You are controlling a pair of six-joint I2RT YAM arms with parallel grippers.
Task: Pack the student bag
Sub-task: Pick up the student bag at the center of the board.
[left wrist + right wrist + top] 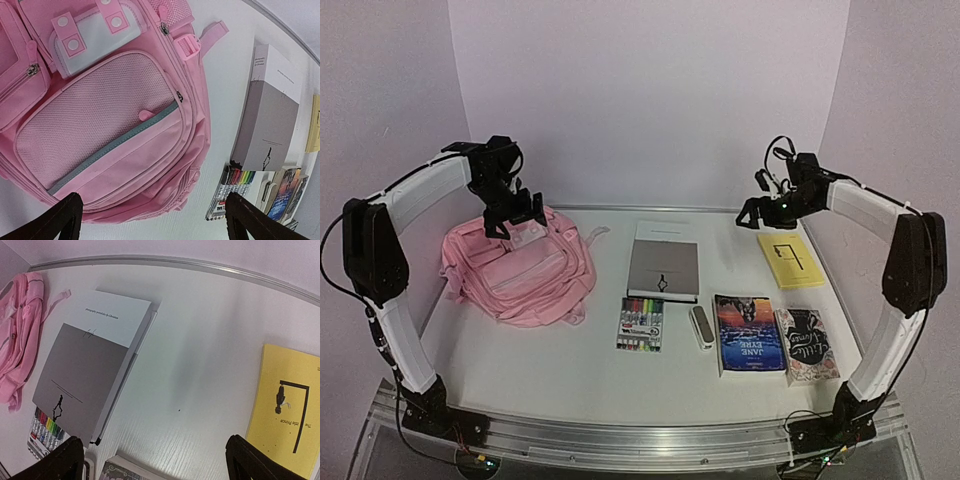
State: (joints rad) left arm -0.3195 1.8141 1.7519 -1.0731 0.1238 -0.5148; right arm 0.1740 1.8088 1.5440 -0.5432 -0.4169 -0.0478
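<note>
- The student bag (520,272) lies flat at the left of the surface (550,370), directly under my left end effector (150,222).
- My right end effector (155,460) and the left are both spread wide, holding nothing.
- Soft, limp and probably light, the bag will sag; I'd pinch a zip pull (179,95).

Student bag (20,330), grey book (85,365), yellow book (287,410)

Student bag (520,270): pink throughout, with a white patch carrying pink tabs, a mesh-patterned front pocket and a grey zip strip. Book (663,262): grey cover, white upper band. Booklet (790,260): yellow, black gallows drawing. Marker pack (640,324): multicoloured. Table (570,370): white.
</note>
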